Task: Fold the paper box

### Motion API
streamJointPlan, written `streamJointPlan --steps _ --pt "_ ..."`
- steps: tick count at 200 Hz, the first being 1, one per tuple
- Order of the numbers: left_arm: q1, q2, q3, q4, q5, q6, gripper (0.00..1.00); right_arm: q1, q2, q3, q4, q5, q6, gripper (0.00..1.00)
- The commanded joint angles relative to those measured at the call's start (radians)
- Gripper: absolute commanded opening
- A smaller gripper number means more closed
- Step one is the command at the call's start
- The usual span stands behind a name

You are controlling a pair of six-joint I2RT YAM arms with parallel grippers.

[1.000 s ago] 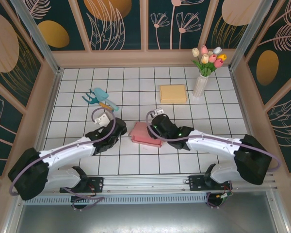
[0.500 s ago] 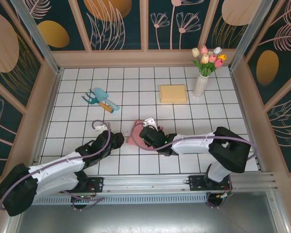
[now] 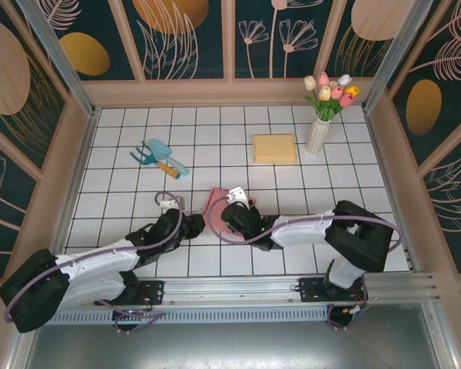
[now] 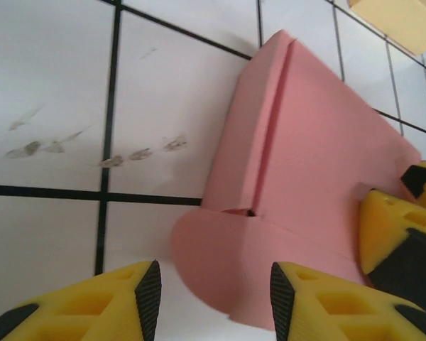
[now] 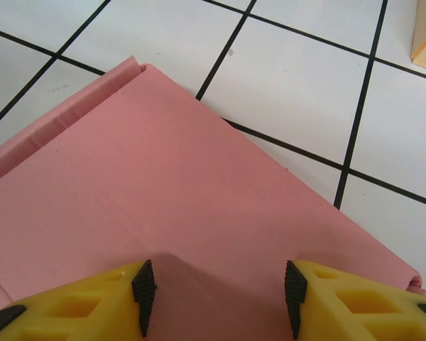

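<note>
Facing the rounded flap (image 4: 227,263) of the pink paper box (image 4: 305,142), left gripper (image 4: 211,284) parted, right gripper (image 5: 216,284) parted over its panel (image 5: 199,177)

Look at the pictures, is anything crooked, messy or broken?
The pink box lies crooked to the tile lines, and a round flap sticks out loose at one end. Grey smudges dirty the white tile beside it. Nothing looks spilled or broken.
</note>
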Motion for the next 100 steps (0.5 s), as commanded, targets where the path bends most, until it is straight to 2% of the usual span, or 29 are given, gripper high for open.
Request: streamJointPlan --steps 1,45,71,100 --pt "-0.011 0.019 0.072 -0.023 -0.052 0.013 0.47 0.016 -0.053 -0.059 -0.036 -0.028 0.013 0.55" --pt "-0.012 0.090 0.120 -0.036 -0.100 0.030 0.48 0.016 -0.215 -0.121 -0.015 -0.014 0.054 0.56" --pt "-0.012 0.101 0.126 -0.038 -0.106 0.033 0.48 0.015 -0.329 -0.172 -0.056 0.044 0.135 0.58" --pt "-0.011 0.085 0.132 -0.058 -0.114 0.010 0.49 0.007 -0.460 -0.262 -0.064 0.034 0.225 0.63"
